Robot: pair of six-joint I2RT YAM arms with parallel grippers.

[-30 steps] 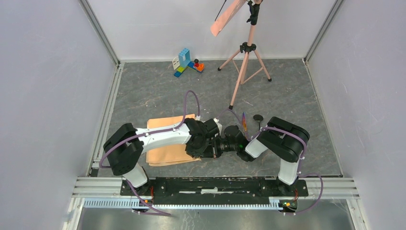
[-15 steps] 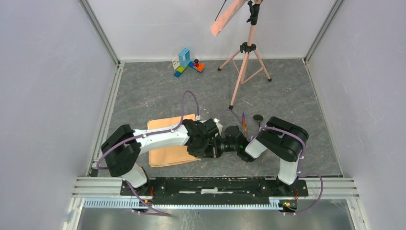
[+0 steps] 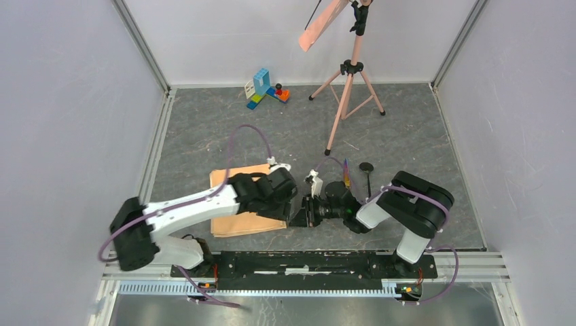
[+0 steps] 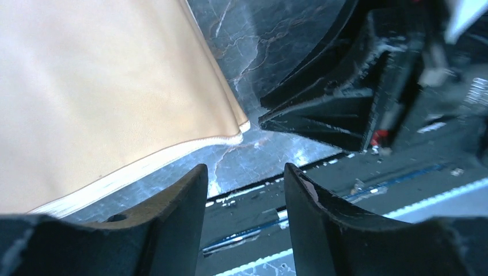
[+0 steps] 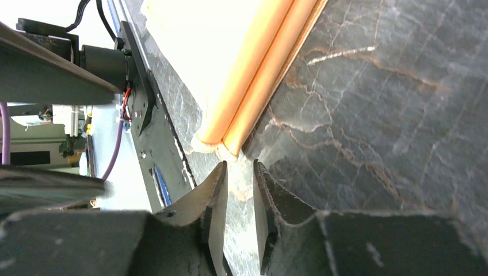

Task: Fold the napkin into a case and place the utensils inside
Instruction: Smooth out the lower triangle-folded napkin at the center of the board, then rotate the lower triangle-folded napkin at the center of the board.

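From above, we see the napkin (image 3: 234, 225) folded in layers on the left of the table (image 3: 407, 129). It is wide and not a narrow case yet. The utensils (image 3: 347, 174) lie well apart from it, to the right, so we think more folding and the filling are left.

Left wrist view: the left gripper (image 4: 244, 190) is open and holds nothing. The napkin's corner lies just past it.

Right wrist view: the right gripper (image 5: 239, 184) shows a small gap with nothing inside. The napkin's corner sits just ahead.
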